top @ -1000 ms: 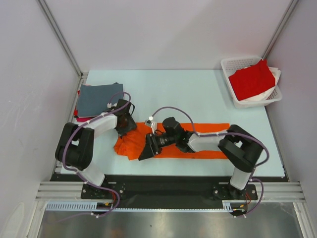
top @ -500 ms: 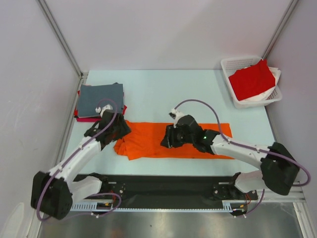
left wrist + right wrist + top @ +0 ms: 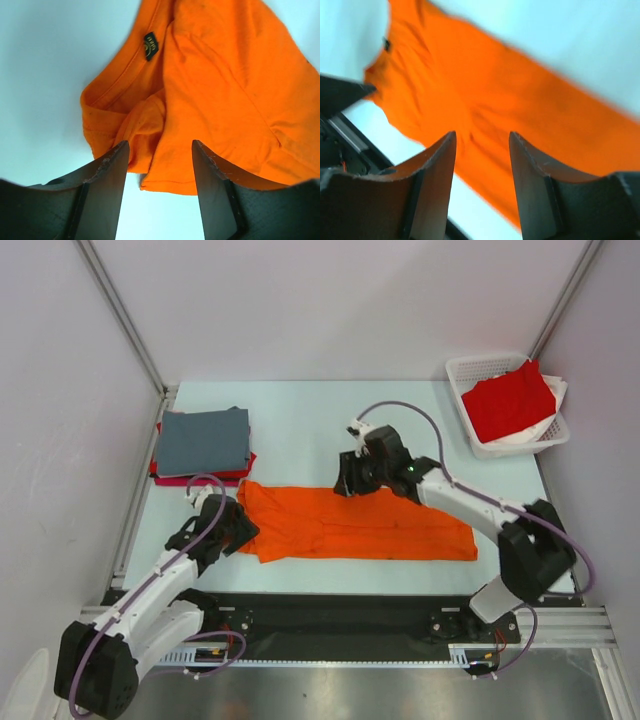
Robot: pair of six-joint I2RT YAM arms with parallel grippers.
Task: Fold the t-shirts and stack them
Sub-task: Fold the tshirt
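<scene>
A bright orange t-shirt [image 3: 370, 525] lies as a long, narrow band across the near half of the pale tabletop [image 3: 300, 410], collar end to the left.

A second ago the right arm was over its middle and the left over the bunched-up collar end. Now the band lies longer and flatter, and the arms have drawn apart.

The left pincer [image 3: 240, 530] sits at the collar end of the band, its fingers spread and holding nothing. Its wrist view shows the neck label [image 3: 150, 46] and a rumpled fold of cloth just beyond the fingertips.

The right pincer [image 3: 343, 485] has swung to the far edge of the band near its middle. It too is spread and empty, and its wrist view, blurred with motion, looks down the length of the orange cloth.

At the far left a folded grey t-shirt [image 3: 203, 438] tops a small stack, with the edge of a magenta t-shirt [image 3: 190, 478] showing beneath it. A red t-shirt [image 3: 507, 400] waits in the white basket [image 3: 490, 448] at the far right.

The lengthwise fold seems finished and the cloth let go. Crosswise folds likely remain, and the creased collar end may need smoothing first.
</scene>
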